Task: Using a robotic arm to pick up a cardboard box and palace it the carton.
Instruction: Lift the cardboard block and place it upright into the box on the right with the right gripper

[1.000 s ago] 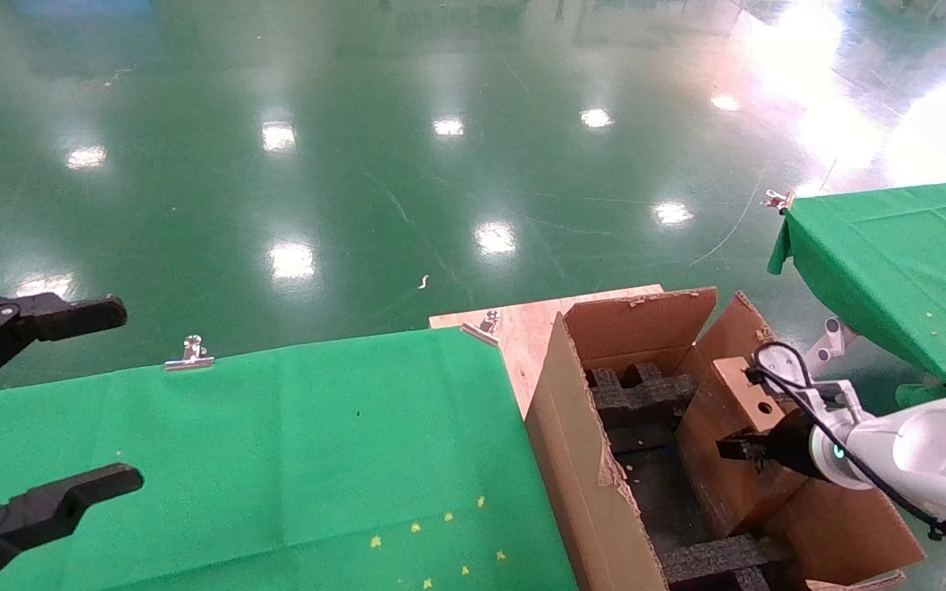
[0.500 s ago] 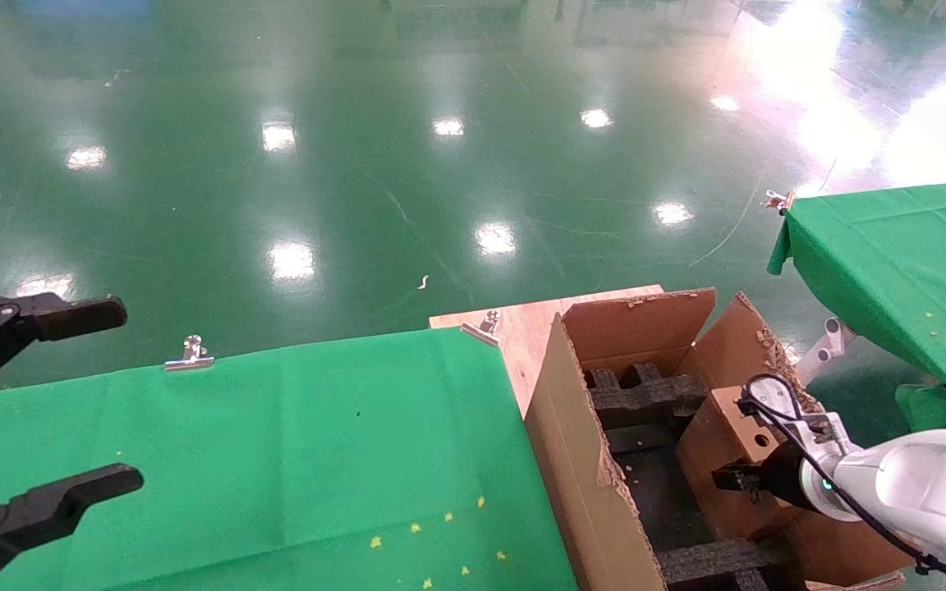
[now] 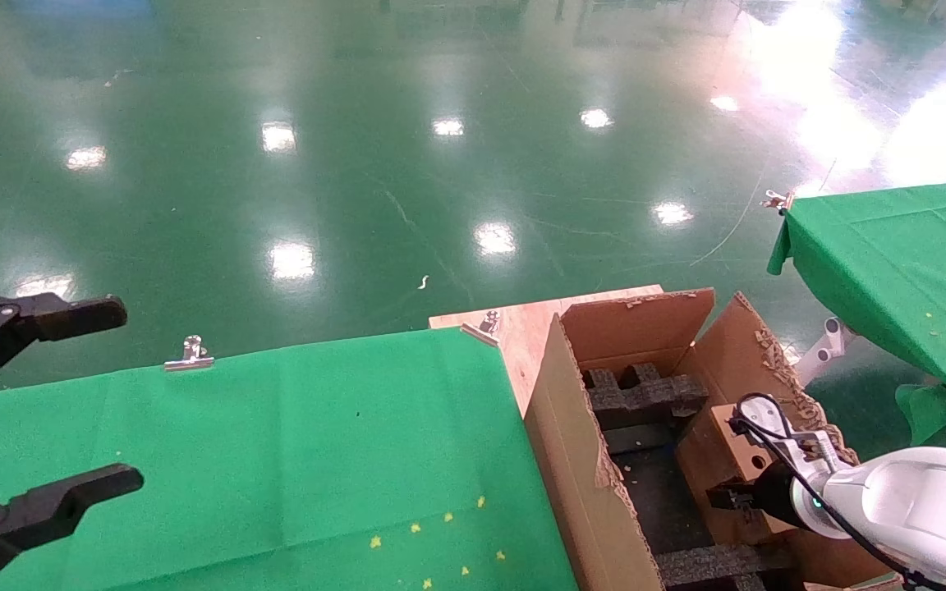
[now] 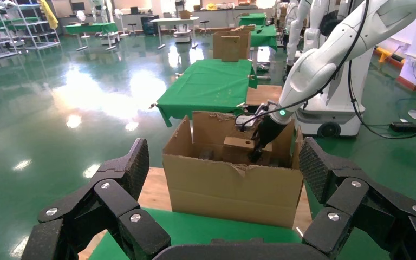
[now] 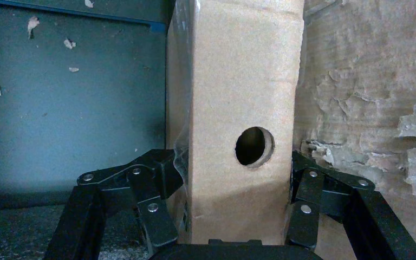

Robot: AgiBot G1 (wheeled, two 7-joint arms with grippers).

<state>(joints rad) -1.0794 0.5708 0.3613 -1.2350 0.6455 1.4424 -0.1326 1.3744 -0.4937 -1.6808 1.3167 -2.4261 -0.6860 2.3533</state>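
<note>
The cardboard box (image 3: 715, 460), small and brown with a round hole, stands on edge inside the carton (image 3: 576, 460), against its right wall. My right gripper (image 3: 737, 497), on the white robotic arm (image 3: 925, 492), is shut on the box's two broad faces. In the right wrist view the cardboard box (image 5: 238, 97) fills the space between my right gripper's (image 5: 235, 173) black fingers (image 5: 157, 173). The left wrist view shows the cardboard box (image 4: 237, 145) low in the carton (image 4: 227, 189). My left gripper (image 3: 103, 398) hangs open and idle at the far left.
Black foam inserts (image 3: 645, 396) line the carton's floor. The carton rests on a wooden board (image 3: 522, 324) beside a green-clothed table (image 3: 276, 443) with a metal clip (image 3: 190, 355). A second green table (image 3: 900, 263) stands to the right, over a glossy green floor.
My right gripper has gone down and toward me with the cardboard box, which now sits lower in the carton. The left arm has not moved.
</note>
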